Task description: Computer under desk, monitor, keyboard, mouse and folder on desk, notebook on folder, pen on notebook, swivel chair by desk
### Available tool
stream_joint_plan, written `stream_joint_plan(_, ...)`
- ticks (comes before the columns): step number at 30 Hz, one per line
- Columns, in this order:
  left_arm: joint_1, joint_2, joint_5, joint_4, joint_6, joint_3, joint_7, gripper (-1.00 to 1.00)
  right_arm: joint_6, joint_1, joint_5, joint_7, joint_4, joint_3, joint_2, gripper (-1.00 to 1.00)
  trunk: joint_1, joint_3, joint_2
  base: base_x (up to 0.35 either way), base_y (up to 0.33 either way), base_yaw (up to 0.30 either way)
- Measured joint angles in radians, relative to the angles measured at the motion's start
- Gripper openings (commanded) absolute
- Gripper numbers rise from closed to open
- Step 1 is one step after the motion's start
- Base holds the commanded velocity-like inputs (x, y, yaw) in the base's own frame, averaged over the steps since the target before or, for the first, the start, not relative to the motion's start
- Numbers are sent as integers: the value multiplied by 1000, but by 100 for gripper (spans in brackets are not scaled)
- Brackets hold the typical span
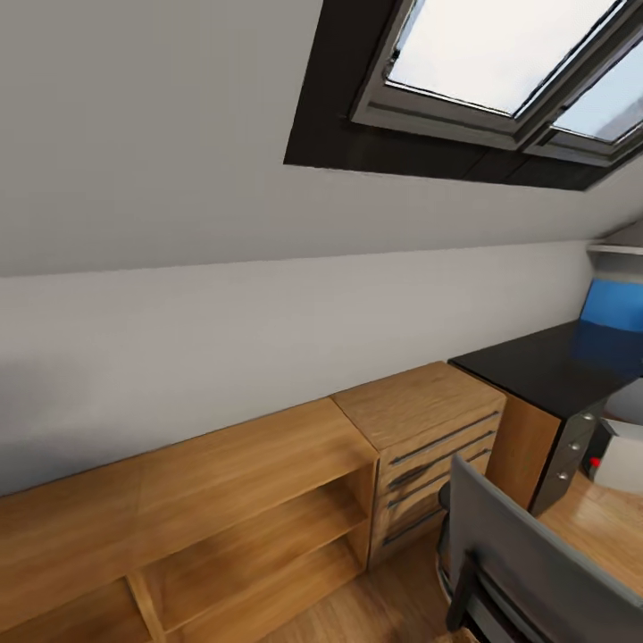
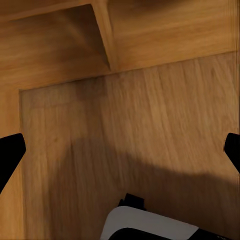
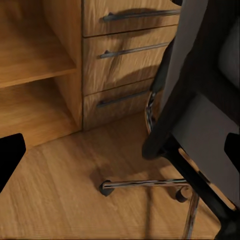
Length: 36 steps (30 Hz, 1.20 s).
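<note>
In the left wrist view the left gripper (image 2: 120,150) has its two black fingertips (image 2: 10,152) at opposite edges of the picture, spread wide with nothing between them; beyond them lies bare wooden floor (image 2: 150,130), bounded by the base edge of a light wooden shelf unit (image 2: 107,35). A white and black rounded part of the robot (image 2: 145,225) sits at the near edge.

The right gripper (image 3: 120,152) is likewise spread wide and empty, one dark fingertip (image 3: 9,157) at each side. Between and past its fingers is open floor, then the chrome star base and a caster of the swivel chair (image 3: 200,120), whose grey seat and black frame crowd one side. Behind stands a wooden drawer cabinet (image 3: 125,50) with dark bar handles, just beside the open shelves.

From the head view, the chair's grey back rises near the cabinet's drawers. The black desk (image 1: 545,366) begins right of the cabinet, touching it. On it, at the frame's edge, is a bright blue shape, probably the folder (image 1: 612,317). The pale grey computer (image 1: 621,455) with its red mark stands on the floor by the desk's drawers. No writing is legible.
</note>
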Motion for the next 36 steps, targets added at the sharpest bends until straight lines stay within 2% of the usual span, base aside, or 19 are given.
stream_joint_plan(10,0,0,0,-1,0,0,2,100,8,0,-1,55,0,-1,-1,100,0,0,0,72,6,-300)
stream_joint_plan(16,0,1,1,-1,1,0,2,100,9,0,-2,58,0,-2,-2,100,0,0,0,172,0,-300)
stream_joint_plan(36,0,0,0,-1,1,0,2,100,13,0,-12,57,-2,-6,0,100,0,-1,0,5,0,-300)
